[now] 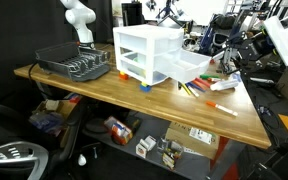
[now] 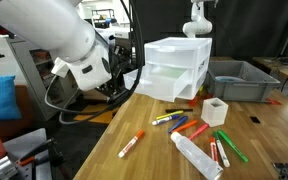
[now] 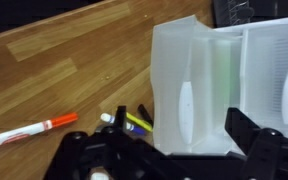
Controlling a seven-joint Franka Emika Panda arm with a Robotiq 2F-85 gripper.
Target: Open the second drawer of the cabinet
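Seems early in the pull: second drawer (image 3: 181, 62) slightly out of cabinet (image 1: 144, 45), tool (image 3: 176, 116) spread about its front; next, tilting and moving lower close by it.

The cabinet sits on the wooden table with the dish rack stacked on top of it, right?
No. The dish rack stands beside the cabinet on the table, not on top of it; an exterior view shows this. The cabinet does sit on the wooden table.
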